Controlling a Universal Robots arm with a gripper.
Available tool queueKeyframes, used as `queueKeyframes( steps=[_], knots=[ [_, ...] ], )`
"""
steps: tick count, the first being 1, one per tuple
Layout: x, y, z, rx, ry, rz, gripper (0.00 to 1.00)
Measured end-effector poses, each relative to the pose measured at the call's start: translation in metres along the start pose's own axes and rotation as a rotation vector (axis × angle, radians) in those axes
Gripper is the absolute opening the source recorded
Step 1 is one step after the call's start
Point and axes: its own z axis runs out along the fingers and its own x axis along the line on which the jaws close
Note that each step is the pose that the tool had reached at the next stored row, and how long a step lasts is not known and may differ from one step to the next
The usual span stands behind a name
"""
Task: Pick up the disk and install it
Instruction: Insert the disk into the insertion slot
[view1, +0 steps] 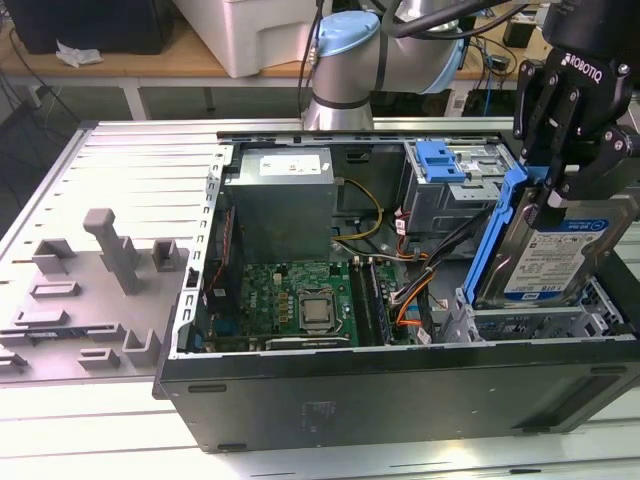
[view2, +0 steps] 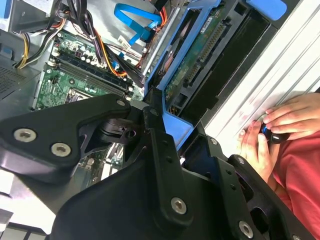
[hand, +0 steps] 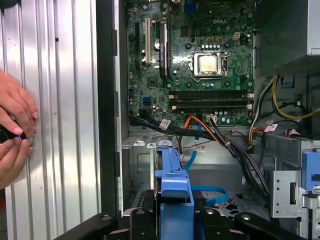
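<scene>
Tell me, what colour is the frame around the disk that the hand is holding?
Blue. The frame along the disk shows best in the exterior view.

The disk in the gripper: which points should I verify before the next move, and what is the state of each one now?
1. Grip: the gripper is shut on the upper edge of the disk: ok.
2. Disk seated flat in the drive bay: not ok; it stands steeply, lower end at the bay.
3. The cables clear of the blue frame: cannot tell.
4. The person's hands outside the computer case: ok; they rest on the ribbed table.
5. Space beneath the disk free: cannot tell, hidden.
</scene>
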Motion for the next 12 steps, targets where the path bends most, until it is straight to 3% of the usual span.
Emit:
queueKeyframes(
  steps=[12],
  knots=[
    [0.0001, -0.0001, -0.0018, 0.0017, 0.0002, -0.021, 0.37]
  ],
)
